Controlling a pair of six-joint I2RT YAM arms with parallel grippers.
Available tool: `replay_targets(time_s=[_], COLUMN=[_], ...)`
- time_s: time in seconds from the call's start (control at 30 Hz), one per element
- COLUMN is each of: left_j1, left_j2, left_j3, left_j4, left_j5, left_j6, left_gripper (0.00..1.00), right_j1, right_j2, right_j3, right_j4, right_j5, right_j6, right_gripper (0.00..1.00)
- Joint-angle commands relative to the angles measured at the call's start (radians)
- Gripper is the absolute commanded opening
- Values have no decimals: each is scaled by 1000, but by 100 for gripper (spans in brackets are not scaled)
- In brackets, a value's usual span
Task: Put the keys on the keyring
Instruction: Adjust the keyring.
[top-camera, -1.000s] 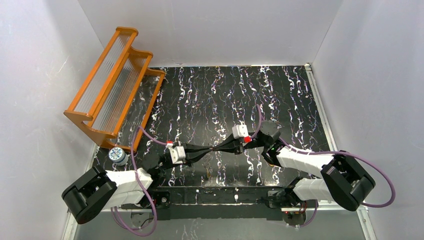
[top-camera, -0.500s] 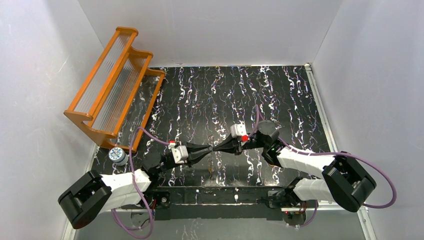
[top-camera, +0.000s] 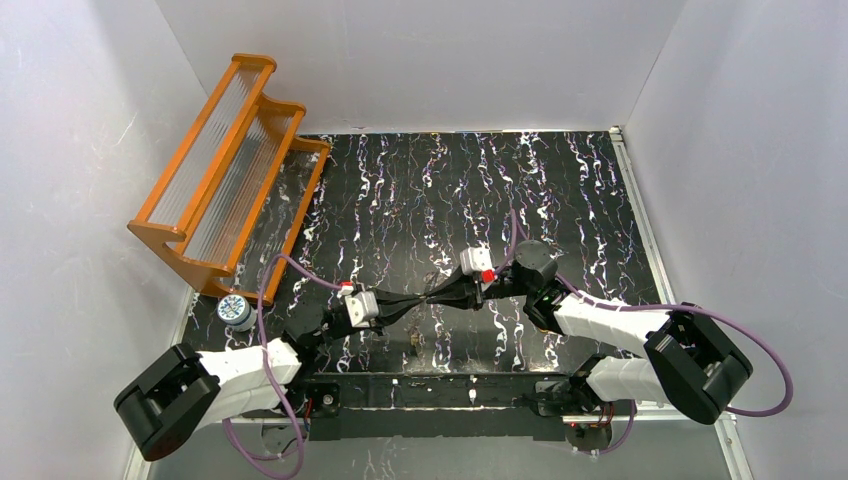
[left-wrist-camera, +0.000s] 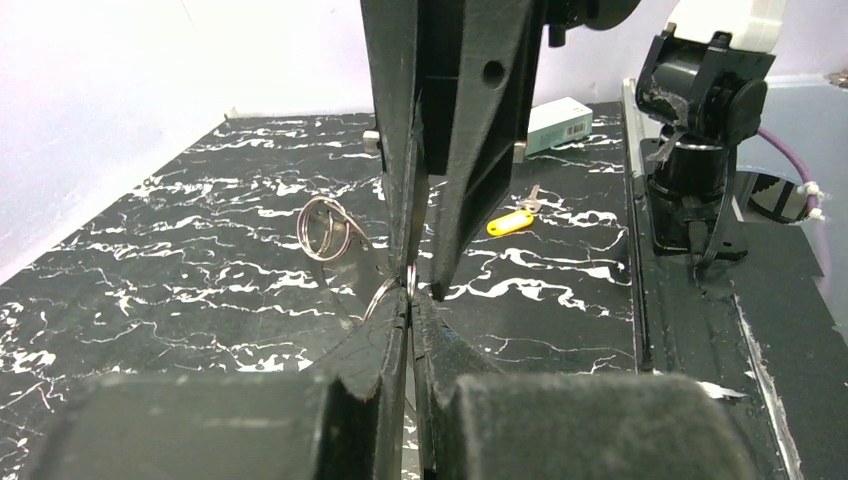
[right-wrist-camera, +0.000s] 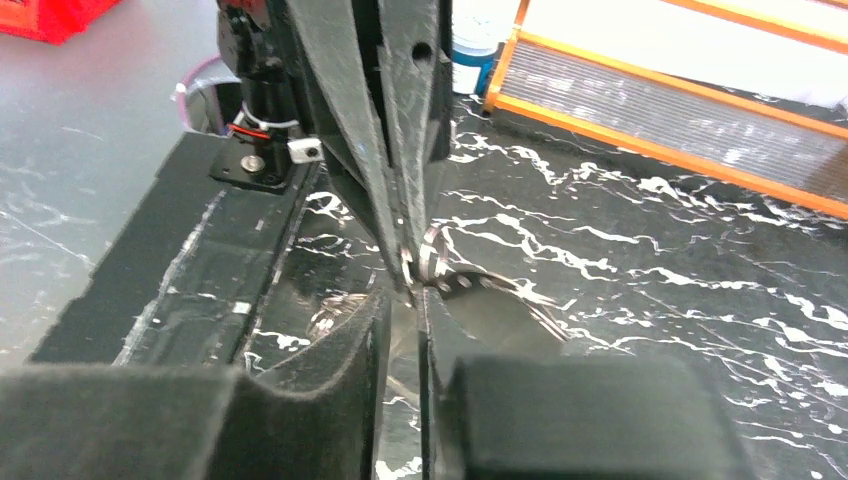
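Looking at a black table (top-camera: 560, 190) with white marble streaks, glossy, running between pale walls. Carrying an orange rack (top-camera: 225, 170) with ribbed clear panels along the far-left edge, angled toward the back. Also carrying a small round jar (top-camera: 236, 310) with a blue-and-white top, standing just beside the rack's near end. Holding one key (left-wrist-camera: 510, 222) flat near the front edge, right of the middle: yellow head, short silver blade, lying well apart from rack and jar. Ending at the front in a black plate (top-camera: 440, 390), running along the near edge.

Bright even light, soft shadows, blurred foreground in both wrist views.
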Motion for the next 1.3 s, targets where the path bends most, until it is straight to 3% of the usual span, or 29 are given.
replay_targets(time_s=[0.0,0.17,0.3,0.43,0.57,0.63,0.7,0.87,1.03,1.17,1.27], left_j1=[0,0,-1,0,0,-1,0,-1,0,0,-1], left_j2=[20,34,36,23,7,0,-5,3,4,-43,-79], left_j3=[44,56,59,55,50,47,45,47,36,14,22], left_j4=[-4,-4,-3,-3,-2,-2,4,11,9,-46,-133], left_j5=[21,33,44,44,46,49,52,62,54,-23,-61], left_j6=[9,10,10,14,19,21,21,14,7,22,45], left_gripper=[0,0,0,0,0,0,0,0,1,27,33], right_j1=[4,4,4,5,4,5,4,5,5,5,5], right_j2=[-1,11,26,30,10,0,0,18,12,-7,-2], right_j3=[29,33,34,28,9,0,-6,9,31,118,187], right_j4=[56,71,70,59,57,60,66,85,6,-269,-480], right_j5=[-34,-51,-60,-25,42,70,81,38,42,69,98], right_j6=[0,4,7,5,5,3,3,18,-1,-110,-181], right_gripper=[30,34,24,23,36,37,31,1,1,1,1])
